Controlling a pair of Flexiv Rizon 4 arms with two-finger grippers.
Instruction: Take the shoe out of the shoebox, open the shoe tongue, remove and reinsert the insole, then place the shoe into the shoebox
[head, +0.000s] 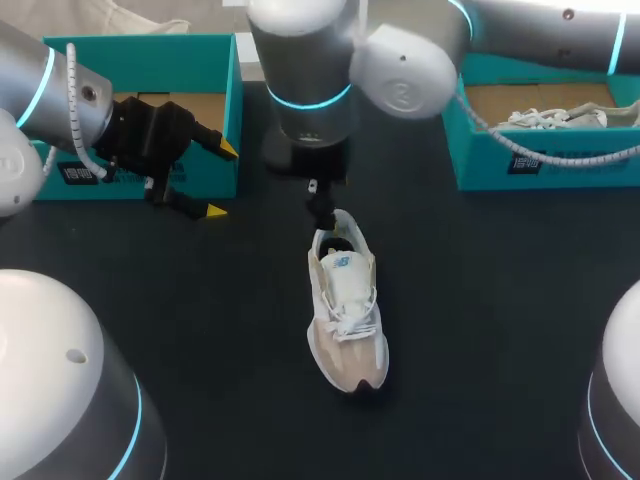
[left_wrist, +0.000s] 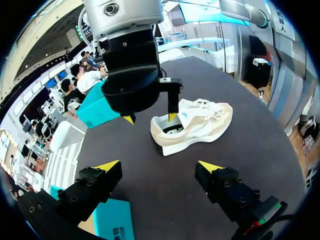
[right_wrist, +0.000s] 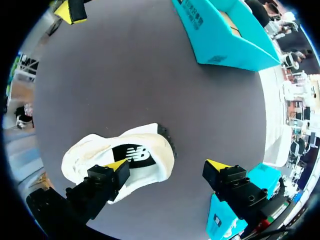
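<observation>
A beige and white shoe (head: 346, 318) lies upright on the dark table, toe toward me. In the right wrist view its insole (right_wrist: 134, 154) shows inside the opening. My right gripper (head: 322, 226) hangs over the heel and stands open. One of its fingers (right_wrist: 107, 177) is still above the shoe's (right_wrist: 95, 155) opening; the other is clear of the heel. My left gripper (head: 190, 178) is open and empty in front of the left teal shoebox (head: 222, 120). From the left wrist, the shoe (left_wrist: 200, 122) lies ahead of my left gripper (left_wrist: 159, 166), with the right gripper (left_wrist: 150, 118) at its heel.
The left shoebox is open, with only brown cardboard showing inside. A second teal shoebox (head: 480, 150) at the back right holds another white shoe (head: 560, 118). Bare dark table surrounds the shoe on both sides and toward the front.
</observation>
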